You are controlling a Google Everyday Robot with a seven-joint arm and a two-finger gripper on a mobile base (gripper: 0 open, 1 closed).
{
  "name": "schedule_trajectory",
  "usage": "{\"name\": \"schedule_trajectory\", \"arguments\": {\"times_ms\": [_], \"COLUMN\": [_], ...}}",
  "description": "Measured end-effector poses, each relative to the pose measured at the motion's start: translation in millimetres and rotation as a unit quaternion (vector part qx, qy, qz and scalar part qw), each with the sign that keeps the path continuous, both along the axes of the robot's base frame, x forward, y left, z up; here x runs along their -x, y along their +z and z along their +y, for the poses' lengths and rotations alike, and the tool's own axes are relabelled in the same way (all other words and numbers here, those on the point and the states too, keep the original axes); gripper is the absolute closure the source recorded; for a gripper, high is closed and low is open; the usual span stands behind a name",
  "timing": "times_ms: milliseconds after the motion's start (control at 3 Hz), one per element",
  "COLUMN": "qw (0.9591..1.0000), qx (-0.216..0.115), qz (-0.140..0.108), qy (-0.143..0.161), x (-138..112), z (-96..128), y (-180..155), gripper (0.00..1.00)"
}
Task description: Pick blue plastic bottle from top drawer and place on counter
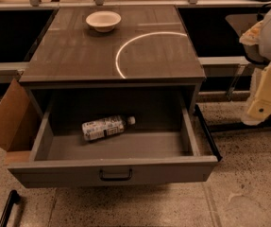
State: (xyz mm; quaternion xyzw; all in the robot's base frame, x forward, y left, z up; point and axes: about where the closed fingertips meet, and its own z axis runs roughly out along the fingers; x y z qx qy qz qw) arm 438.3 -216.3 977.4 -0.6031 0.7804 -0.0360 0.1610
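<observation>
The blue plastic bottle (pixel 104 127) lies on its side in the open top drawer (pixel 40 141), left of centre, with its white cap pointing right. The drawer is pulled out, and its dark curved handle (pixel 115 175) sits at the centre of the front panel. The counter (pixel 78 51) is above it, glossy grey-brown, with a thin white circle (pixel 121 51) marked on its right half. My gripper (pixel 258 111) hangs at the far right of the view, beside the counter and well away from the drawer and the bottle. It holds nothing that I can see.
A white bowl (pixel 103 20) stands at the back of the counter. A cardboard flap (pixel 7 119) leans at the drawer's left side. A dark bar (pixel 207 131) runs along the drawer's right side. A black handle (pixel 7 208) lies on the speckled floor at bottom left.
</observation>
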Motion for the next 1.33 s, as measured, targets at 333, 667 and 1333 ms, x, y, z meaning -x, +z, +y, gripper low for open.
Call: {"name": "schedule_trajectory", "arguments": {"times_ms": [333,667,1333], "qw": [1.0000,0.9992,0.9842], "qx": [0.000,-0.038,-0.153], "qz": [0.000,0.005,0.068], "qy": [0.000,0.011,0.059], "x": [0.0,-6.1,-11.4], "z": [0.1,14.6,81.3], "y": [-0.1,-17.1,-93.7], "gripper": [0.00,0.00,0.00]}}
